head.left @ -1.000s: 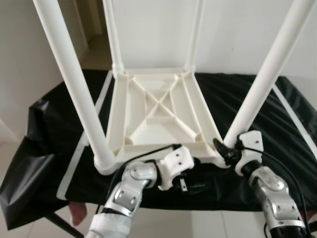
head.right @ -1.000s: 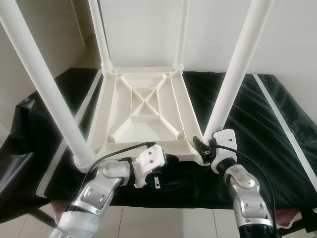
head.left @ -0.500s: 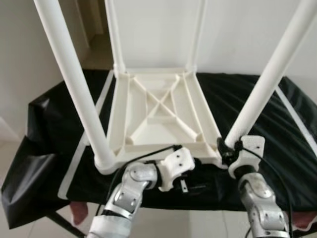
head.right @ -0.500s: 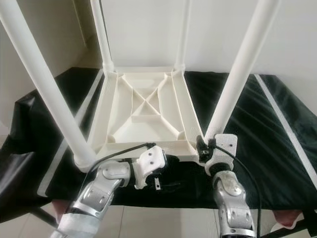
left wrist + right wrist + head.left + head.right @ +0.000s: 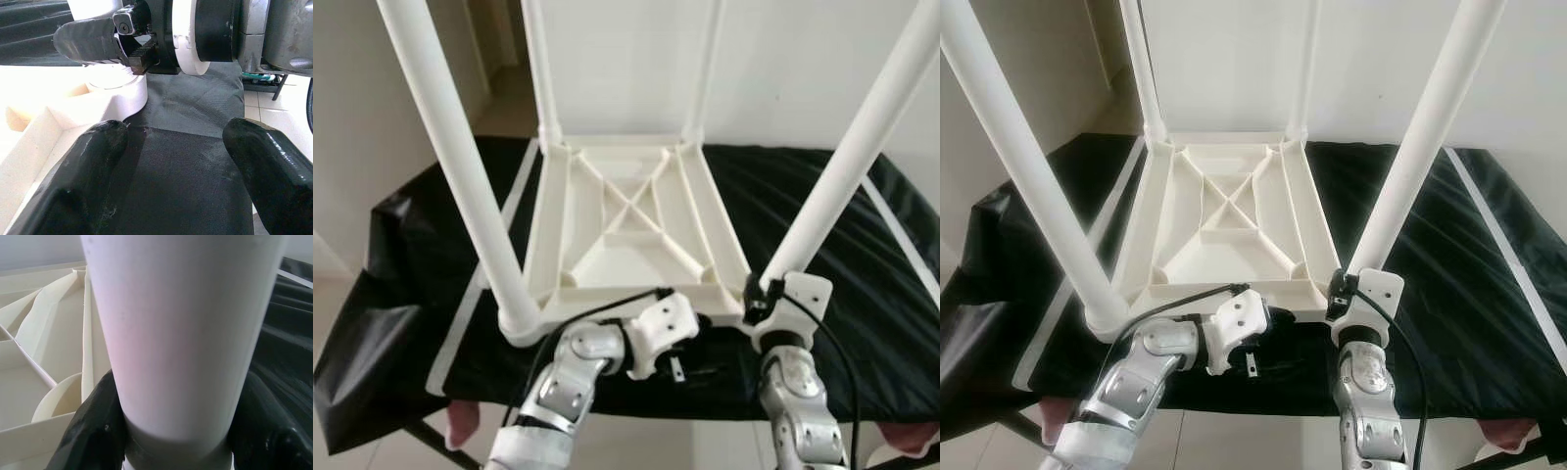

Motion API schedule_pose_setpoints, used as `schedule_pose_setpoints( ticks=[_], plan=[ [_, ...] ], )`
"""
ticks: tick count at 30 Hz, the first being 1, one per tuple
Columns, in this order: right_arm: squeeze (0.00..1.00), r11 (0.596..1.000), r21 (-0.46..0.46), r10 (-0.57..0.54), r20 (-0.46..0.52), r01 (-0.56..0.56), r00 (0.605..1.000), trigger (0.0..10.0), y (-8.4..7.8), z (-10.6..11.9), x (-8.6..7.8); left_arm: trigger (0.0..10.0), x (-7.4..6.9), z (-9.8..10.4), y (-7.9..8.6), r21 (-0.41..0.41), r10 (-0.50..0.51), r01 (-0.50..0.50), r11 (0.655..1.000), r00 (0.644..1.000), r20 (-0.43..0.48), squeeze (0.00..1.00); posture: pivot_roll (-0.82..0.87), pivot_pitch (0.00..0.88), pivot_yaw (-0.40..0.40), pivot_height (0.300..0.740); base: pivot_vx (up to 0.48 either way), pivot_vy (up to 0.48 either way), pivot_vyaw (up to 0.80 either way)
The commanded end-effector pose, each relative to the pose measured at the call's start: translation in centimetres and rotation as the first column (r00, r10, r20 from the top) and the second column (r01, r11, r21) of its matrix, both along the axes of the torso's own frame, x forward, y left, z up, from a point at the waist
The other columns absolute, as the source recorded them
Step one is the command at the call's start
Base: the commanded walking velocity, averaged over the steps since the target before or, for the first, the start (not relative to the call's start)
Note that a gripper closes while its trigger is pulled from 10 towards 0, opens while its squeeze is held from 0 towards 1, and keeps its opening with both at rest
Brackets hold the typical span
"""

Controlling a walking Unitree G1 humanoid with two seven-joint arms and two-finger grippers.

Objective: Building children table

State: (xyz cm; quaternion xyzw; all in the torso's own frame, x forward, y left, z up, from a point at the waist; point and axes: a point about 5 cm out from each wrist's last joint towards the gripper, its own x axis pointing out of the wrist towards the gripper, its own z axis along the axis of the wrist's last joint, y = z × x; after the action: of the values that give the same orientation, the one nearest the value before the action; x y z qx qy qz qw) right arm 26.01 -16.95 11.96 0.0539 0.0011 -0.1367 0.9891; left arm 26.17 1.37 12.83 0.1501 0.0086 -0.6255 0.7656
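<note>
Black cloth (image 5: 862, 245) under upturned table (image 5: 626, 225), right gripper (image 5: 166, 431) around near leg (image 5: 181, 333).

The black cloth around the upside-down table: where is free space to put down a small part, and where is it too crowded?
Free: the black cloth left of the upturned white table, and the patch right of it, between table and white stripe. Crowded: the near edge, where the left gripper hangs open and the right gripper clamps the near right leg.
</note>
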Motion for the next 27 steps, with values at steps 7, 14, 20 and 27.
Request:
schedule_pose_setpoints(
  ticks=[7,14,20,27],
  plan=[
    [0.0,0.999,0.03,-0.027,-0.087,0.029,0.996,10.0,0.0,-1.6,-0.6,10.0,0.6,0.0,0.1,-0.02,0.13,-0.129,0.991,0.991,0.019,0.0,-0.04,0.0,-0.015,0.74,0.0,0.0,0.0],
    [0.2,0.994,-0.017,0.107,-0.004,-0.107,0.994,10.0,-2.5,0.0,0.4,10.0,0.8,0.1,-0.1,-0.025,0.135,-0.134,0.991,0.991,0.02,0.0,-0.04,0.0,-0.022,0.74,0.0,0.0,0.0],
    [0.0,0.969,-0.053,0.241,-0.012,-0.241,0.97,10.0,-2.8,0.1,0.6,10.0,0.8,0.2,-0.1,-0.027,0.134,-0.133,0.991,0.991,0.021,0.0,-0.04,0.0,-0.021,0.74,0.0,0.0,0.0],
    [0.0,0.894,-0.133,0.429,-0.018,-0.428,0.903,10.0,-2.7,0.6,0.6,10.0,0.7,0.2,0.0,-0.023,0.13,-0.129,0.991,0.991,0.022,0.0,-0.04,0.0,-0.016,0.74,0.0,0.0,0.0]
  ],
)
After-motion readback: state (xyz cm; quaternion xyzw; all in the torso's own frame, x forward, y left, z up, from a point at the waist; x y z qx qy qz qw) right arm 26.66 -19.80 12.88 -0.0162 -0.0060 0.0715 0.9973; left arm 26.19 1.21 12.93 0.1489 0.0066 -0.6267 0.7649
